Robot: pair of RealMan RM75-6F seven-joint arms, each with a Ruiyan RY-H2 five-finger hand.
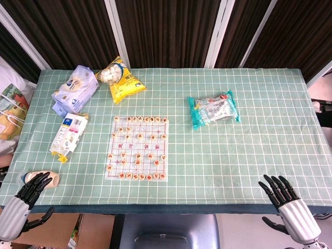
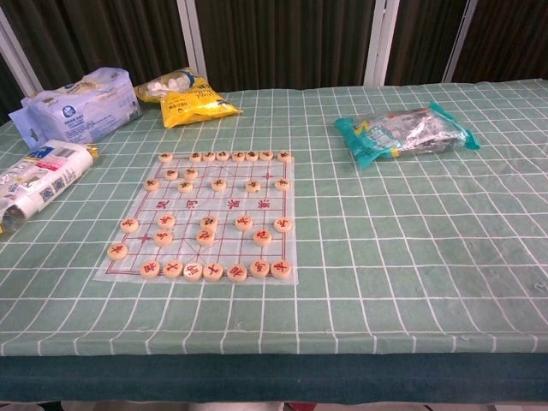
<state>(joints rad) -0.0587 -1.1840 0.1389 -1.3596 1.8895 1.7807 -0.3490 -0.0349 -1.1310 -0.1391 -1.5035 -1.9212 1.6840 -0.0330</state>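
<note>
Left hand [image 1: 23, 199] raised above the near left corner of the desk [image 1: 259, 150], fingers spread, holding nothing, fingertips well above a small beige round object [image 1: 51, 179] at the cloth's edge. Right hand [image 1: 289, 207] above the near right edge, fingers spread apart and empty, well apart from everything else. Chess board [image 1: 138, 149] flat on the green checked cloth, centre-left, with round wooden pieces [image 2: 205, 237] on its grid. Yellow snack bag [image 1: 121, 79] and pale blue pack [image 1: 77, 88] at the far left, white-and-blue packet [image 1: 68, 135] near the left edge, teal packet [image 1: 213, 110] right of the board.
</note>
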